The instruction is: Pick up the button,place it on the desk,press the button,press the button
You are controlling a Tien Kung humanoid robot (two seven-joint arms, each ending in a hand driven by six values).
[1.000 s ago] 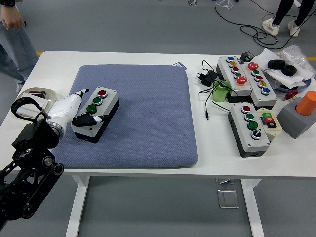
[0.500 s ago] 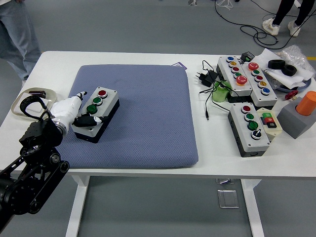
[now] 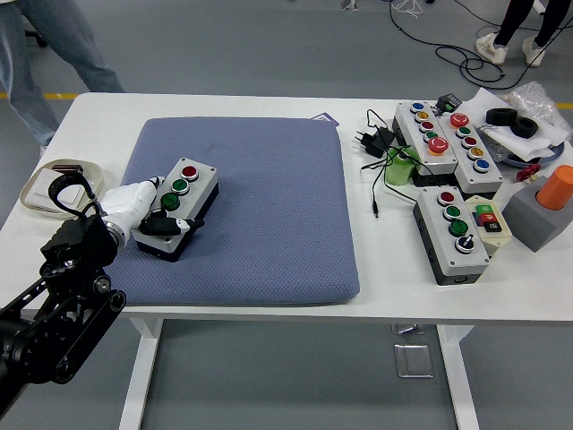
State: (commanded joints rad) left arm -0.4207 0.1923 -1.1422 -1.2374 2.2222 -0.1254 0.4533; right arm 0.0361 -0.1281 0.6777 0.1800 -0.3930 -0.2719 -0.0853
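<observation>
A grey button box [image 3: 192, 188] with one red and two green buttons lies tilted on the left part of the blue pad [image 3: 269, 206]. My left hand [image 3: 150, 208], white with black fingertips, is at the box's near left end. One finger runs along its left side and the thumb lies over its near end, so the hand is closed on the box. The black left arm [image 3: 54, 305] comes in from the lower left. No right arm shows.
Several other button boxes [image 3: 452, 231] and black cables [image 3: 380, 143] crowd the table's right side, beside an orange cylinder on a grey block [image 3: 548, 204]. A clear tray [image 3: 40, 190] sits at the left edge. A person's legs [image 3: 54, 45] pass at top left.
My left hand has moved down and the button box has shifted slightly to the right on the pad, the hand lying closer along the box. The person at top left has walked to the right.
</observation>
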